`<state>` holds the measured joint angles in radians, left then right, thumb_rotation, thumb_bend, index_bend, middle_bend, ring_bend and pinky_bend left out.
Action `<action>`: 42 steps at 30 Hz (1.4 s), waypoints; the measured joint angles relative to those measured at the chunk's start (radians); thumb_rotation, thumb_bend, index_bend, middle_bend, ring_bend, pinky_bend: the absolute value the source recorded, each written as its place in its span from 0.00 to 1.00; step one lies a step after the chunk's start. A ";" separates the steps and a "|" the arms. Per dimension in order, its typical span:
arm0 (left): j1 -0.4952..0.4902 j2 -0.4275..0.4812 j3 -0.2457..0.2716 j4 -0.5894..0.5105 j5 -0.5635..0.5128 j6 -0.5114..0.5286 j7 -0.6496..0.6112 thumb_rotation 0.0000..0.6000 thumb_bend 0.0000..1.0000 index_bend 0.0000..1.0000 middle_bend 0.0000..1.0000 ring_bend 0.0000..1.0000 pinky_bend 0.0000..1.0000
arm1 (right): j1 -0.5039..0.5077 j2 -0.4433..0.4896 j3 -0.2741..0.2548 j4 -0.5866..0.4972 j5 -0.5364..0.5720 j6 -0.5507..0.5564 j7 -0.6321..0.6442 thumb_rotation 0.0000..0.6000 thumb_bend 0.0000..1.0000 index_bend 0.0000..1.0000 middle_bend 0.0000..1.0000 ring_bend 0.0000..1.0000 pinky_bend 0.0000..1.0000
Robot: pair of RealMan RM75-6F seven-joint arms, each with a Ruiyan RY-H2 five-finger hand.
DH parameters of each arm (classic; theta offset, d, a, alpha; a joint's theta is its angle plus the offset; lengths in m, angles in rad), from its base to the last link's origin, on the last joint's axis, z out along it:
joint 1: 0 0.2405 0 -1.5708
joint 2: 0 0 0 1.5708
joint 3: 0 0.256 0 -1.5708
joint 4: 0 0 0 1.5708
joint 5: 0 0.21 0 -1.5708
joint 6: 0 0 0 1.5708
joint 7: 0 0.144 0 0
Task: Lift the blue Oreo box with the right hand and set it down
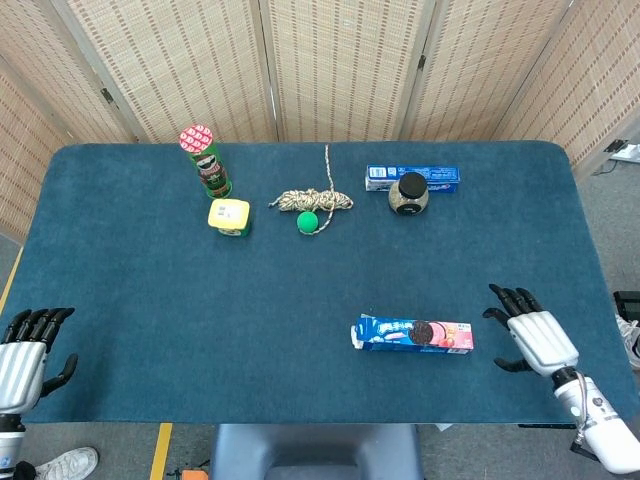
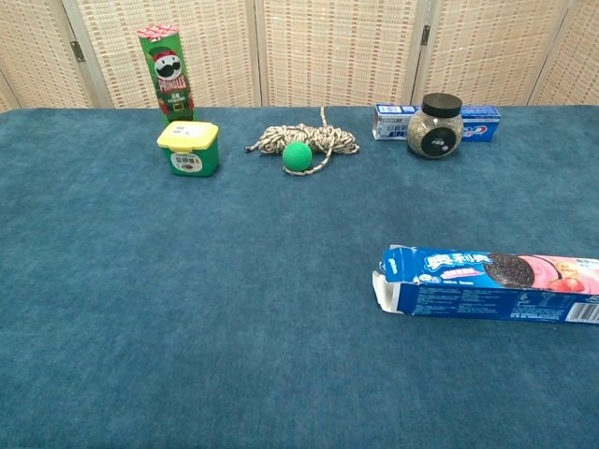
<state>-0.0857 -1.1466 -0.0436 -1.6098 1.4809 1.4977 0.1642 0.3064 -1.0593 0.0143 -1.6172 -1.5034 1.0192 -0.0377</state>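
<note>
In the head view the long blue cardboard Oreo box (image 1: 412, 334) lies flat at about five o'clock on the blue-carpeted bench (image 1: 150, 280), with the right hand (image 1: 532, 338) near its three o'clock end, fingers spread and holding nothing; the left hand (image 1: 25, 355) waits likewise empty at eight o'clock. In the chest view the box looks light and easily crushed, one end flap open, so a hold across its middle seems safest, and the dark-lidded glass jar (image 2: 435, 125), green ball (image 2: 298, 155) and rope coil (image 2: 304, 140) sit well apart at twelve o'clock, blocking nothing.
</note>
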 measured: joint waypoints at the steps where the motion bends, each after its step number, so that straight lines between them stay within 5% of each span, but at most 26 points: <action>1: 0.000 0.000 -0.001 0.000 -0.003 -0.002 0.001 1.00 0.40 0.20 0.22 0.18 0.15 | 0.017 -0.003 0.000 0.002 0.006 -0.023 -0.008 1.00 0.21 0.32 0.03 0.04 0.00; 18: 0.003 0.004 0.005 0.000 0.012 0.004 -0.013 1.00 0.40 0.20 0.22 0.18 0.15 | 0.094 -0.150 0.004 0.109 0.076 -0.093 -0.053 1.00 0.21 0.32 0.03 0.06 0.00; 28: 0.005 0.009 0.013 0.005 0.028 0.007 -0.028 1.00 0.40 0.20 0.22 0.19 0.15 | 0.106 -0.217 0.015 0.169 0.086 -0.063 -0.054 1.00 0.21 0.49 0.12 0.15 0.02; 42: -0.004 0.005 0.013 0.005 0.014 -0.021 -0.006 1.00 0.40 0.19 0.22 0.19 0.15 | 0.146 -0.199 0.009 0.222 -0.009 -0.033 -0.025 1.00 0.21 0.55 0.17 0.19 0.06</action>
<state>-0.0902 -1.1415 -0.0308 -1.6048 1.4948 1.4767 0.1585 0.4525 -1.2580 0.0230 -1.3956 -1.5122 0.9861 -0.0627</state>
